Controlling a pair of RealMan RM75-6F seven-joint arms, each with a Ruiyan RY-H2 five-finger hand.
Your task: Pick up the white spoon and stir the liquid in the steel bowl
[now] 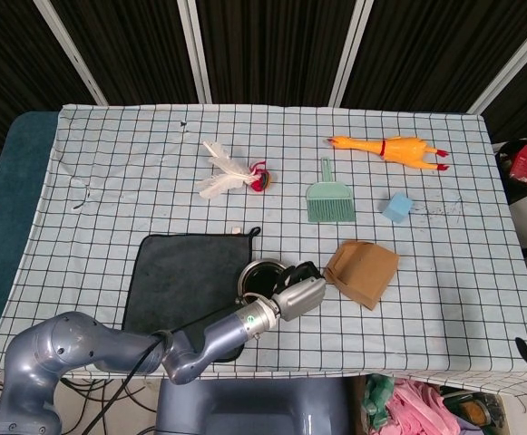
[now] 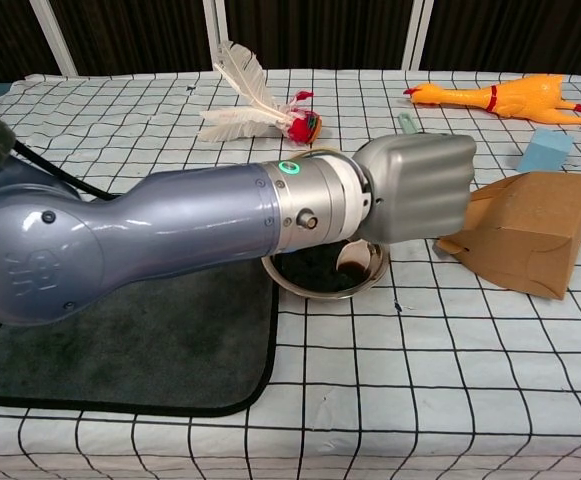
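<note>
We see the left hand (image 2: 415,188) closed in a fist, its fingers curled tight around the handle of the white spoon (image 2: 353,272), of which only the rounded end shows below the hand, dipped in the dark liquid (image 2: 315,270). The hand hangs over the right side of the steel bowl (image 1: 256,273), and the thick grey forearm (image 2: 210,225) crosses the bowl's left rim from the near left. The bowl sits on the checked tablecloth (image 1: 444,272), touching the right edge of a dark grey mat (image 1: 186,281). Just to the right of the hand lies a brown cardboard box (image 2: 525,230), tipped on its side. Farther back we find a green dustpan brush (image 1: 328,195), a blue block (image 1: 396,207), a yellow rubber chicken (image 1: 390,149) and a white feather toy (image 1: 231,172) with a red ball at its end. Of the right hand only a black fingertip shows, at the right edge of the head view.
</note>
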